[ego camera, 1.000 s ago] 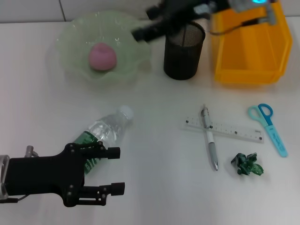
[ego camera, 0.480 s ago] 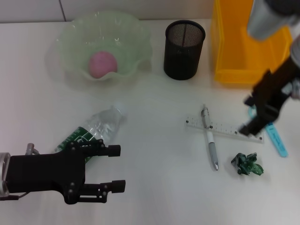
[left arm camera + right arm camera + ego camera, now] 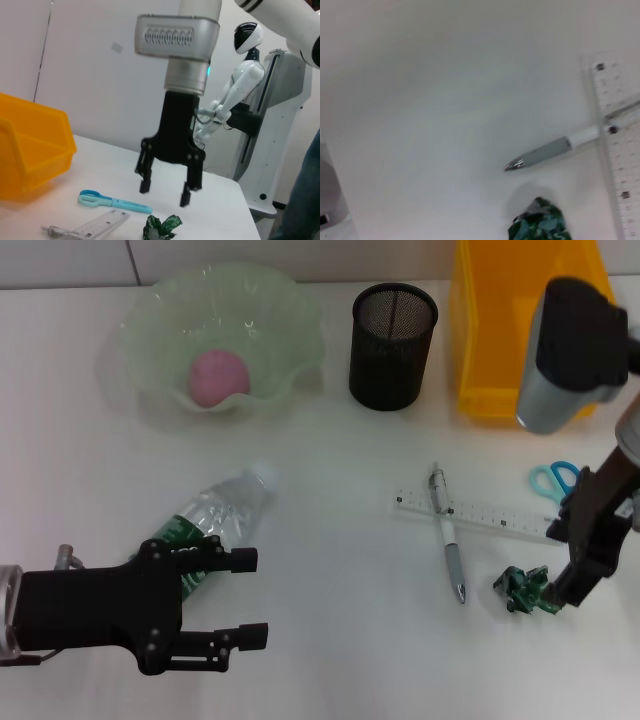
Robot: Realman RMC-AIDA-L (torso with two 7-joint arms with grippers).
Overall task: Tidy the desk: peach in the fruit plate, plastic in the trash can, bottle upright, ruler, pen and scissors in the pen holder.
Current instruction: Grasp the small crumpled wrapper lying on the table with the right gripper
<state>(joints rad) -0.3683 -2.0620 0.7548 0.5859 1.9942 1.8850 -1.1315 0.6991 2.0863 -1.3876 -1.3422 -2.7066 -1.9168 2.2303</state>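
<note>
scissors (image 3: 552,480): I see only the teal handle loops; the right arm covers the blades.
ruler (image 3: 478,514): its far end runs under the right gripper (image 3: 573,570).
bottle (image 3: 210,525): base hidden behind the left gripper (image 3: 240,598).
yellow bin (image 3: 500,330): top cut by the frame, one side behind the right arm.

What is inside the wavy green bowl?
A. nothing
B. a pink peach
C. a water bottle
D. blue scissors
B: the pink peach sits in the middle of the green bowl, while the bottle lies on the desk and the scissors are far over by the right arm.
</note>
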